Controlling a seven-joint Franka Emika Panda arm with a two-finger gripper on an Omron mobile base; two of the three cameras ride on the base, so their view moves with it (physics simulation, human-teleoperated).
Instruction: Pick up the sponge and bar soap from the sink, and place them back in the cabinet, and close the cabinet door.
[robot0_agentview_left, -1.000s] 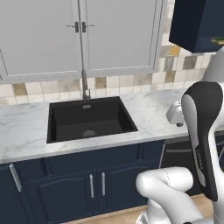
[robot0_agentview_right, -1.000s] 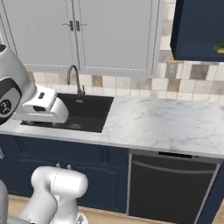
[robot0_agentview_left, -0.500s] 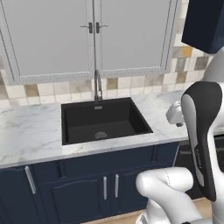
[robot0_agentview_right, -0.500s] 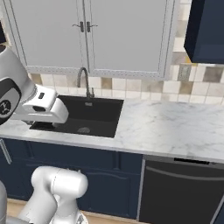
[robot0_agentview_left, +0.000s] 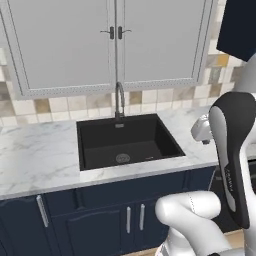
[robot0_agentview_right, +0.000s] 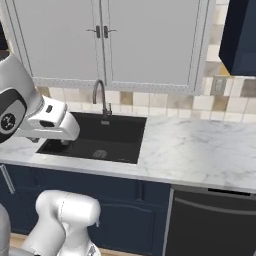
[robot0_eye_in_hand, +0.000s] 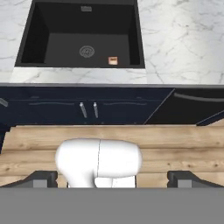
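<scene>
Orange-brown small flat bar soap (robot0_eye_in_hand: 113, 61) lay on the black recessed sink (robot0_eye_in_hand: 52, 48) floor beside the drain, end effector (robot0_eye_in_hand: 112, 179) spread wide and empty, reach-down still ahead.

White glossy arm (robot0_agentview_left: 235, 165) — rounded segments, dark joint bands — bulbous white base.

Two base cameras look forward and down at the sink (robot0_agentview_left: 125, 142), one from behind its left, one from behind its right (robot0_agentview_right: 95, 137); both share it. The hand camera looks down at the sink (robot0_eye_in_hand: 83, 35) from closer in.
</scene>
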